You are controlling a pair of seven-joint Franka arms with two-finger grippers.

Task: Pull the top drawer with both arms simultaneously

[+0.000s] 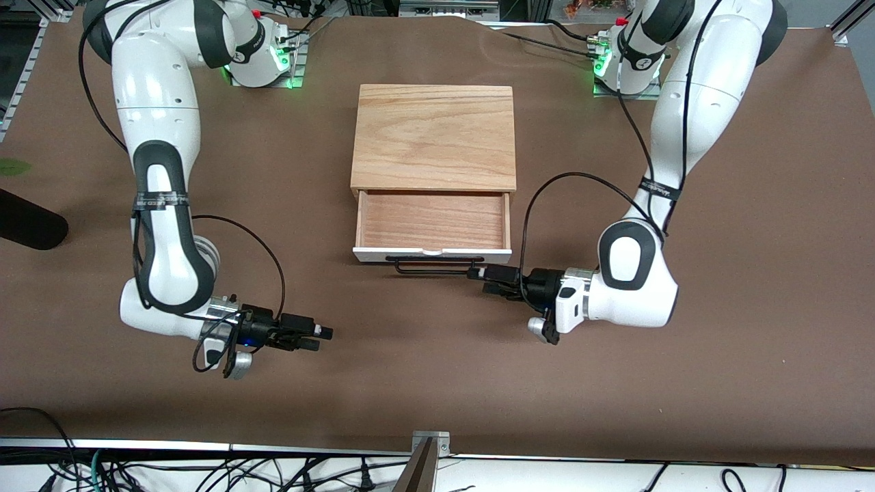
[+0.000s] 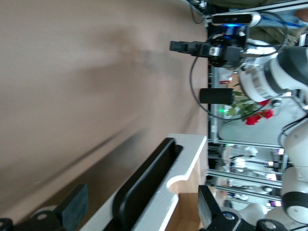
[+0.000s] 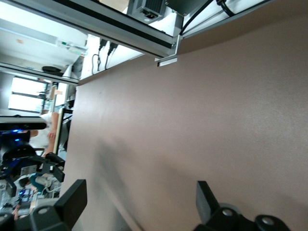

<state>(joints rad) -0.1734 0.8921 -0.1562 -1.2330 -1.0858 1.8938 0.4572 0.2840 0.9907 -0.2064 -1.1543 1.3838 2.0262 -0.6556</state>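
Note:
The top drawer (image 1: 433, 220) stands pulled out of the wooden box (image 1: 434, 137), its light-wood tray bare inside. Its white front panel (image 1: 432, 255) with the notch and the black bar handle (image 1: 437, 261) face the front camera. My left gripper (image 1: 476, 273) is open at the handle's end toward the left arm. In the left wrist view its fingers (image 2: 73, 206) stand wide apart, with the handle (image 2: 144, 185) and panel (image 2: 185, 159) between them, untouched. My right gripper (image 1: 321, 336) is open and empty over bare table, nearer the front camera than the drawer, toward the right arm's end. Its fingers (image 3: 72, 199) frame only tabletop.
A dark rounded object (image 1: 27, 220) lies at the table's edge at the right arm's end, with a green scrap (image 1: 14, 166) beside it. A metal bracket (image 1: 429, 444) sits at the table's front edge. The right gripper shows far off in the left wrist view (image 2: 192, 47).

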